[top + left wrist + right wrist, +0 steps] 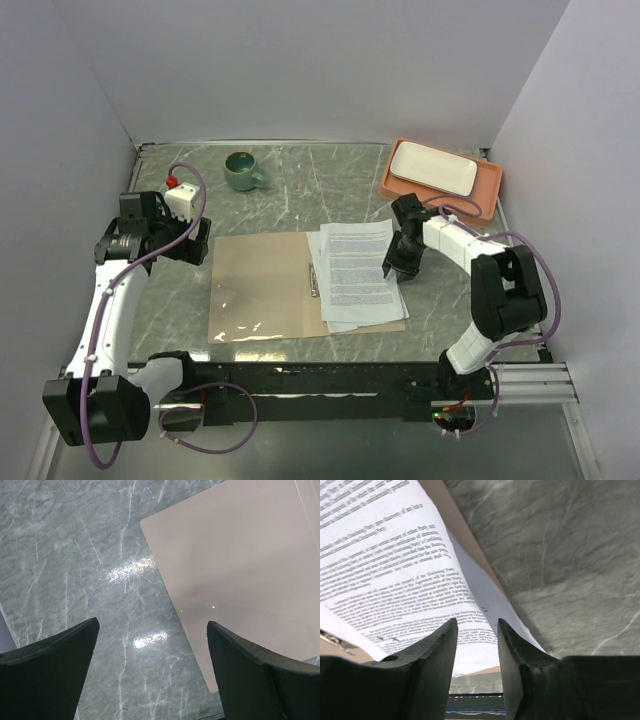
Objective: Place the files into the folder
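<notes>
The tan folder lies open and flat on the marble table, with its metal clip at the centre. The files, several white printed sheets, lie loosely fanned on its right half. My right gripper points down at the files' right edge. In the right wrist view its jaws stand a narrow gap apart over the printed sheets, holding nothing I can see. My left gripper hovers by the folder's far left corner. It is wide open and empty, with the folder's corner under its right finger.
A green mug stands at the back. An orange tray holding a white plate sits at the back right, just behind the right arm. Grey walls close in both sides.
</notes>
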Tool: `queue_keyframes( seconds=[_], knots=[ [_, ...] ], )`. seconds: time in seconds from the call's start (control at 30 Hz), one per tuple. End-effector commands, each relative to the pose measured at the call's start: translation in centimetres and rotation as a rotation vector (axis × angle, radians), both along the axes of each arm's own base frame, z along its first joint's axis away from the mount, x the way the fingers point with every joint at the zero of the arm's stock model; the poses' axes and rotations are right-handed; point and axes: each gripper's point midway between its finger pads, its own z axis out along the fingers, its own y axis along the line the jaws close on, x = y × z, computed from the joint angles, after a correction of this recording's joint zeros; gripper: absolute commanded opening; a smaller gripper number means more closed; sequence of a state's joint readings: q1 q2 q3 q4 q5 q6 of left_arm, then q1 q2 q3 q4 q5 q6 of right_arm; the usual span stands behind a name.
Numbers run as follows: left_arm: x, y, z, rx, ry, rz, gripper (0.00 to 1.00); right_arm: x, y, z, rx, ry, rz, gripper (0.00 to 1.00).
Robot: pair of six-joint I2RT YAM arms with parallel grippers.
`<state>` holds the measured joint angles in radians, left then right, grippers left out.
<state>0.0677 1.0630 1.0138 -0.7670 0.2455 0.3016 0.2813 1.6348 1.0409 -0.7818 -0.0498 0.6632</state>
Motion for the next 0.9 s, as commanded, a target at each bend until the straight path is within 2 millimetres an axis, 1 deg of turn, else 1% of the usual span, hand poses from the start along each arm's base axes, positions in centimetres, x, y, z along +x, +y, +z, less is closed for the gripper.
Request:
queue_keyframes(
  seconds=[0.0,0.07,0.17,0.23,0.37,0.5,0.53,0.67,0.73,0.83,0.87],
  knots=[
    [0.2,0.0,0.7,0.013,-0.045,-0.009,0.96,-1.0,0.6,1.3,0.025,-0.015,-0.019,0.5],
    [0.1,0.0,0.6,0.013,-0.044,-0.013,0.96,-1.2,0.5,1.0,0.014,-0.019,-0.013,0.57],
    [0.1,0.0,0.6,0.018,-0.049,-0.012,0.96,-0.9,0.0,0.6,-0.016,-0.009,-0.004,0.58],
    [0.1,0.2,0.5,0.026,-0.046,-0.009,0.96,-0.3,0.0,0.5,-0.028,-0.013,0.005,0.58],
    [0.0,0.4,0.6,0.035,-0.049,-0.005,0.96,0.1,0.4,-0.1,-0.02,-0.004,0.009,0.5],
    [0.0,0.5,0.5,0.045,-0.051,-0.001,0.96,0.4,0.5,-0.6,-0.014,-0.007,0.008,0.47],
    [0.0,0.6,0.6,0.048,-0.055,-0.002,0.96,0.2,0.4,-0.6,-0.016,-0.005,0.009,0.45],
    [0.0,0.7,0.4,0.052,-0.052,0.001,0.96,0.1,0.4,-0.6,-0.011,-0.016,0.008,0.31],
    [0.0,0.7,0.3,0.049,-0.053,0.0,0.96,0.0,0.6,-0.7,-0.006,-0.019,0.013,0.29],
    [0.0,0.5,0.4,0.041,-0.051,-0.002,0.96,-0.2,0.5,-0.5,-0.005,-0.022,0.022,0.29],
    [0.0,0.5,0.5,0.04,-0.051,-0.003,0.96,-0.3,0.5,-0.3,-0.008,-0.023,0.028,0.37]
  ],
)
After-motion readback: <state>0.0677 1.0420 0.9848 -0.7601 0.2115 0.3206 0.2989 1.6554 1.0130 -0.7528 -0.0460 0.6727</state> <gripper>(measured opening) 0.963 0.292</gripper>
